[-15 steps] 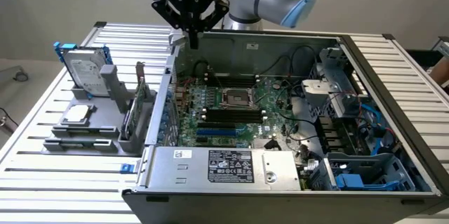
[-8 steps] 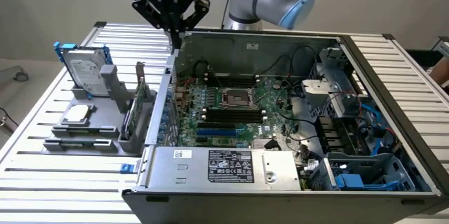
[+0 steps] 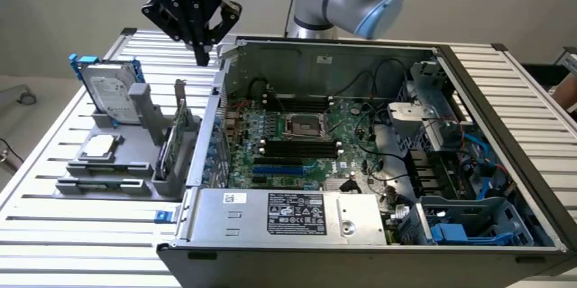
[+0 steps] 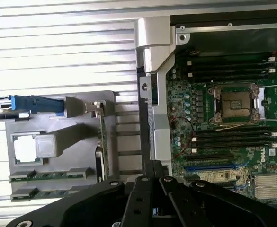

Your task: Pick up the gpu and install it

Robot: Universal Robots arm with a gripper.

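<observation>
The gpu (image 3: 182,132) stands on edge in a slot of the grey holder (image 3: 108,183), left of the open computer case in the exterior view. Its silver end bracket points up. The wrist view shows the gpu (image 4: 102,135) edge-on as a thin green strip. My gripper (image 3: 204,55) hangs in the air above the table's far side, beside the case's far left corner, well above and beyond the gpu. Its fingers meet at a point, shut with nothing between them. My gripper (image 4: 152,166) is also a dark shape at the wrist view's edge.
The holder also carries a silver hard drive in a blue frame (image 3: 113,95), a square processor chip (image 3: 99,146) and memory sticks (image 4: 48,176). The open case (image 3: 361,247) shows its motherboard (image 3: 298,139) with an empty processor socket (image 4: 235,101), blue slots and cables.
</observation>
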